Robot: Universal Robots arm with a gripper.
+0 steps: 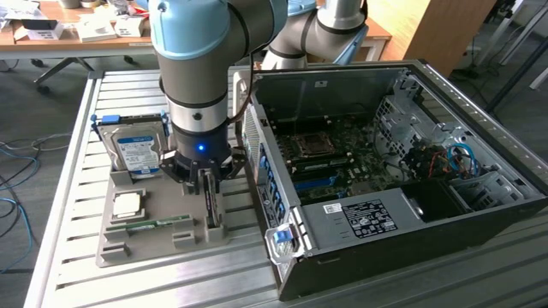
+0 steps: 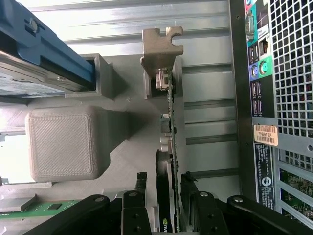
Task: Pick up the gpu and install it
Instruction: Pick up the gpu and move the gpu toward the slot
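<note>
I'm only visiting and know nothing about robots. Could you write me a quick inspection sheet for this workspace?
Surface: slatted metal table carrying a grey holder tray and an open computer case.
Job's things: gpu standing on edge in the tray.
Clutter: hard drive, processor chip and memory stick, all in the tray.
Grippers: gripper open, one finger on each side of the gpu.
Cables: blue cables inside the case; loose floor cables.
Surroundings: desk with boxes behind.
</note>
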